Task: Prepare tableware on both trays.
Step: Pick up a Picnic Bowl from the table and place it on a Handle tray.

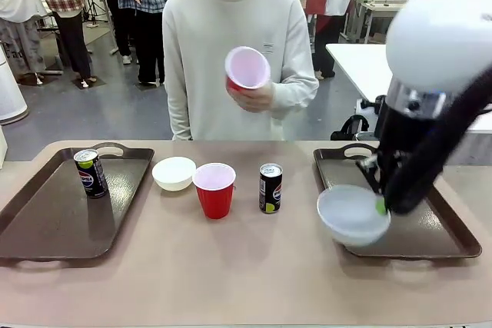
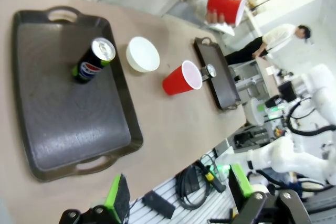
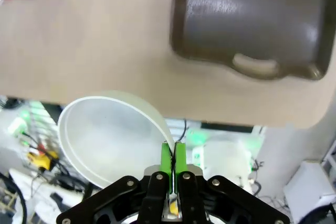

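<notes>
The right gripper (image 1: 380, 205) is pinched tight on the rim of a white bowl (image 1: 352, 215). In the right wrist view the green pads (image 3: 167, 156) meet on the thin wall with nothing else between them. The grip is on the side of the bowl that faces the middle of the right tray (image 1: 453, 228), so the bowl hangs out from the fingers toward that tray's left rim.

From the front, the bowl is held tilted in the air short of the tray's near left corner, not yet over the tray. It rides clearly higher than the tray. Setting it down looks to need a short carry inward, toward the tray's bare middle and past the rim, before the fingers let go. A release here would risk the bowl landing short of the tray.

Left of the right tray on the bare table stand a yellow-green marked can (image 1: 270, 187), a red cup (image 1: 214, 190) and a second bowl (image 1: 174, 173) — each farther off in turn. Beyond them is the left tray (image 1: 46, 220) with a Pepsi can (image 1: 91, 173) on it. Across the table from the right tray, the person's hand (image 1: 257, 97) holds another red cup (image 1: 247, 71).

The left gripper (image 2: 178, 190) is spread wide and empty — far from the right tray, so this placing falls to the right arm.
</notes>
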`<state>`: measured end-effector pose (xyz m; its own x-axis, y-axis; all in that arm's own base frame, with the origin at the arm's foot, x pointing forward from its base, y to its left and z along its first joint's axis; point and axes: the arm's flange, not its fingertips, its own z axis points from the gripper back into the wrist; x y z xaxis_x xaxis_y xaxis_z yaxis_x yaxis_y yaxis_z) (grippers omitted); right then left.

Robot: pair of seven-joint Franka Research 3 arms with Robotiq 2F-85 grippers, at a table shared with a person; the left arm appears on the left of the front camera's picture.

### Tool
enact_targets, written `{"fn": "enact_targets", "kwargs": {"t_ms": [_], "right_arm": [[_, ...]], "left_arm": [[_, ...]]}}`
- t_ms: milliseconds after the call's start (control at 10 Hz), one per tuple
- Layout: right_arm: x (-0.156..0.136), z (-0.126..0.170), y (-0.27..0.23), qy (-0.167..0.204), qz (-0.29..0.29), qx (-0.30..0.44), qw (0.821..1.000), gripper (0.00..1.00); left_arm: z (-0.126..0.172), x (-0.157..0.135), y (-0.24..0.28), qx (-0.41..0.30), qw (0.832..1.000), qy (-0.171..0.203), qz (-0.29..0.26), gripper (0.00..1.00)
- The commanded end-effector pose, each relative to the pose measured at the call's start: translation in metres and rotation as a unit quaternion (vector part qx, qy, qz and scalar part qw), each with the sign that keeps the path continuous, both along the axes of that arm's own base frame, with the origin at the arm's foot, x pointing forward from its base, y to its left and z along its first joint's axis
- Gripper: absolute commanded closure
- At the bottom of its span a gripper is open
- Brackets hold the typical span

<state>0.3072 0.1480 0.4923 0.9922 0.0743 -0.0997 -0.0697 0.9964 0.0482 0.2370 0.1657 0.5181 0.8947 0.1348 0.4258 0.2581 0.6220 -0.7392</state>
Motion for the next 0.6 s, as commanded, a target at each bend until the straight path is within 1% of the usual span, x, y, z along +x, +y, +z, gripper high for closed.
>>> {"fn": "enact_targets", "kwargs": {"t_ms": [0,100,200,300,400,500], "right_arm": [[0.039,0.002,0.003,0.011,-0.027,-0.020,0.999,0.97],[0.051,0.000,-0.005,0.021,-0.042,-0.021,0.999,0.97],[0.025,0.000,-0.003,0.063,-0.021,-0.018,0.998,0.97],[-0.034,0.005,0.005,0.124,0.027,-0.014,0.992,0.97],[-0.103,0.013,0.007,0.063,0.078,-0.064,0.993,0.97],[-0.124,0.018,-0.004,0.038,0.064,-0.056,0.996,0.97]], "left_arm": [[0.002,0.001,-0.001,0.002,1.000,0.004,0.003,0.00],[0.002,0.001,-0.001,0.002,1.000,0.004,0.003,0.00],[0.002,0.001,-0.001,0.002,1.000,0.004,0.003,0.00],[0.002,0.001,-0.001,0.002,1.000,0.004,0.003,0.00],[0.002,0.001,-0.001,0.002,1.000,0.004,0.003,0.00],[0.002,0.001,-0.001,0.002,1.000,0.004,0.003,0.00]]}}
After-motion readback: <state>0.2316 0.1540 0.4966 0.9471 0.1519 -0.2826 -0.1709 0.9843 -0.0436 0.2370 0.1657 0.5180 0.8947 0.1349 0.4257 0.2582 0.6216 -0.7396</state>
